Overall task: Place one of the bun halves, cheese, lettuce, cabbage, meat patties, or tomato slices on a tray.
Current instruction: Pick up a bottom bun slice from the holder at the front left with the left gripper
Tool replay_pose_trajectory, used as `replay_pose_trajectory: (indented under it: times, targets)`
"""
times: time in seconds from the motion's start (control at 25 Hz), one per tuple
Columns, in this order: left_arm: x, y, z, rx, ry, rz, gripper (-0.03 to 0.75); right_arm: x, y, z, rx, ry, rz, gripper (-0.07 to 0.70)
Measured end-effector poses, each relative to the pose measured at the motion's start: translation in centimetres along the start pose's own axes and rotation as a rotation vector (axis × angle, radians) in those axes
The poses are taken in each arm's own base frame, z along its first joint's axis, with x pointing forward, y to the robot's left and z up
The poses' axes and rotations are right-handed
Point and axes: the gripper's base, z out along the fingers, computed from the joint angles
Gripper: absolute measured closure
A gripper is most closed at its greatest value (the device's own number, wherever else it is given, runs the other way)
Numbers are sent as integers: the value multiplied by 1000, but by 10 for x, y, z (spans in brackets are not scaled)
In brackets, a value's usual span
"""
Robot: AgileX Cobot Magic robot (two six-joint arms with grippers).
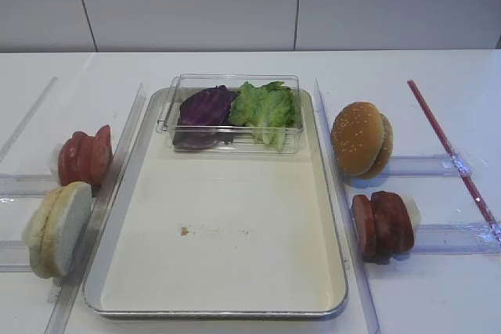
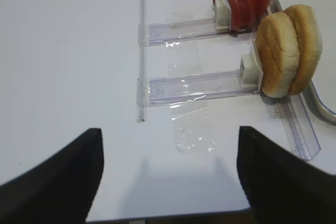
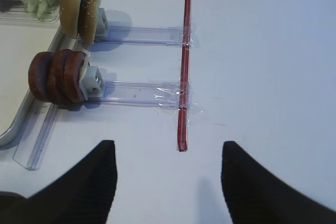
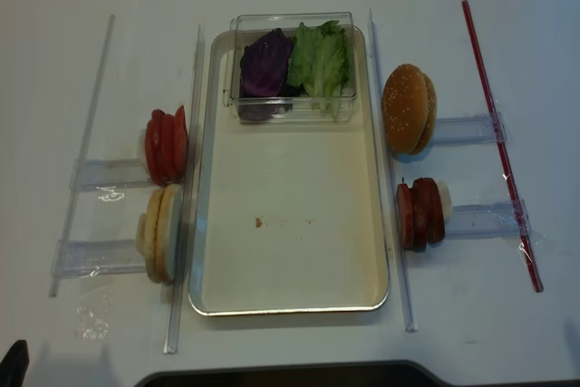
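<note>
No ingredient is yet picked: the tray (image 1: 329, 217) floor is bare, both the left gripper (image 2: 168, 174) and right gripper (image 3: 168, 179) stand released above the tabletop (image 1: 438, 76), so next comes reaching the bun halves (image 1: 56, 228) beside the tray's left rim.

Tray (image 1: 329, 217) bare; bun halves (image 1: 56, 228) upright beside its left rim.

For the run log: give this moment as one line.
left gripper: open, empty | right gripper: open, empty | tray: no ingredient placed | bun halves: in holder
</note>
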Motion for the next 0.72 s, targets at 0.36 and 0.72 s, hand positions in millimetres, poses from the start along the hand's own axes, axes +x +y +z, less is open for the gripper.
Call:
replay_pose_trajectory:
  times: [0.36,0.72]
  targets:
    - [0,0,0,0,0,-7,185,0,0,0,0,0,0,155]
    - [0,0,0,0,0,0,185,0,0,0,0,0,0,155]
